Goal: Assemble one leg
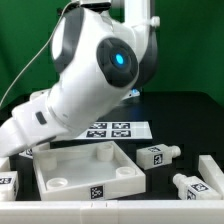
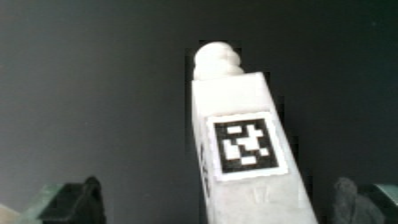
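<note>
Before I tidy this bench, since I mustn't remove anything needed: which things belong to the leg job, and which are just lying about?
Job: small white stubby plastic leg with a black-and-white tag, at the open end effector; large white square rimmed tabletop tray.
Lying about: spare white tagged legs beside the tray; thin flat white marker board.

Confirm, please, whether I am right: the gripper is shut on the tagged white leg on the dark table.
Not quite: the gripper is open, its fingers wide apart either side of the tagged white leg on the dark table, as the wrist view shows.
</note>
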### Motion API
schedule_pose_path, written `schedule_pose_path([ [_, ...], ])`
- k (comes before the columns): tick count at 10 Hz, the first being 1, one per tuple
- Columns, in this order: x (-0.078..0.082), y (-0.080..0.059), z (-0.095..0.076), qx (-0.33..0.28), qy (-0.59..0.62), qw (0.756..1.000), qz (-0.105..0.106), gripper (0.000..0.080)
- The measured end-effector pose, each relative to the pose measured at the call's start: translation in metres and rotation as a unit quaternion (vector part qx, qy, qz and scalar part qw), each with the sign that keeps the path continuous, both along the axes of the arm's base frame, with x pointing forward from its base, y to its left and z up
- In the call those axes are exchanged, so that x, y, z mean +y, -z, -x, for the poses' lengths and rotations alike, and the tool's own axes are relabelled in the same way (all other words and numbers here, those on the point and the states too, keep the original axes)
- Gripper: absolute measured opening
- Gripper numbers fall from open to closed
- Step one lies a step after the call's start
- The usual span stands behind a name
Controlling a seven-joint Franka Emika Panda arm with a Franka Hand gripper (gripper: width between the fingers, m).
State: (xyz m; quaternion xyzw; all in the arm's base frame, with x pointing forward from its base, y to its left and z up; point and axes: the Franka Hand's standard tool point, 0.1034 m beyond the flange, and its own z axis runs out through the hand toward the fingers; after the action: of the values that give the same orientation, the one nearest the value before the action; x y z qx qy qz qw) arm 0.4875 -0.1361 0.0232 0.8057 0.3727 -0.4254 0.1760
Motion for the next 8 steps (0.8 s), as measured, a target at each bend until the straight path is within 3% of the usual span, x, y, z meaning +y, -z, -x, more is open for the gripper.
schedule_pose_path([
  [8,-0.007,0.011,0.013,0.010,0.003,1.000,-0.002,0.0650],
])
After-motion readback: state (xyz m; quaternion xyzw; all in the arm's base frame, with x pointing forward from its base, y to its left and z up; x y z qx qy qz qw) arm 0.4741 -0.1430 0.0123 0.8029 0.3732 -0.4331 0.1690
